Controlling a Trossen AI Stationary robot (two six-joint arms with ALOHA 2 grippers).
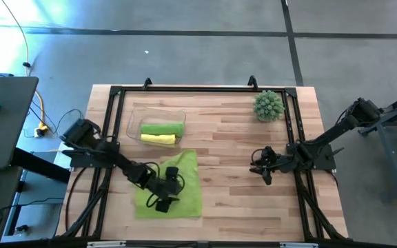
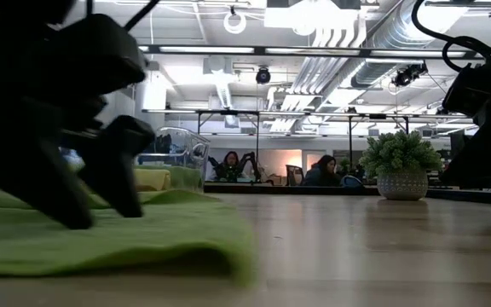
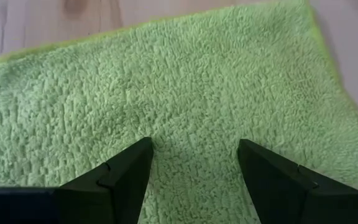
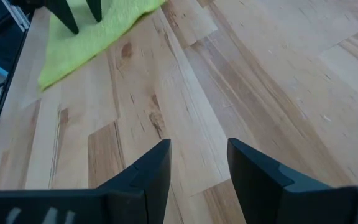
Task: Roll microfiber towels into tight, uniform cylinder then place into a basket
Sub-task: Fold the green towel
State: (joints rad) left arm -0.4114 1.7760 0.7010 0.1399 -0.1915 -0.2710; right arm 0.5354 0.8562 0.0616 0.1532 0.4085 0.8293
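Towels: one lime green towel (image 1: 174,186) lies flat and fuzzy at lower left of the table (image 1: 233,138), its far corner slightly lifted. A green roll (image 1: 163,129) and a yellow roll (image 1: 158,139) sit side by side in the clear basket (image 1: 134,118), above it. The left gripper (image 1: 165,200) hangs spread over the flat towel, hiding its middle. The right gripper (image 1: 263,172), centre right, gapes over bare wood, gripping nothing.

No readable text, no labels, no brand marks, no numbers, no signs on anything in any view
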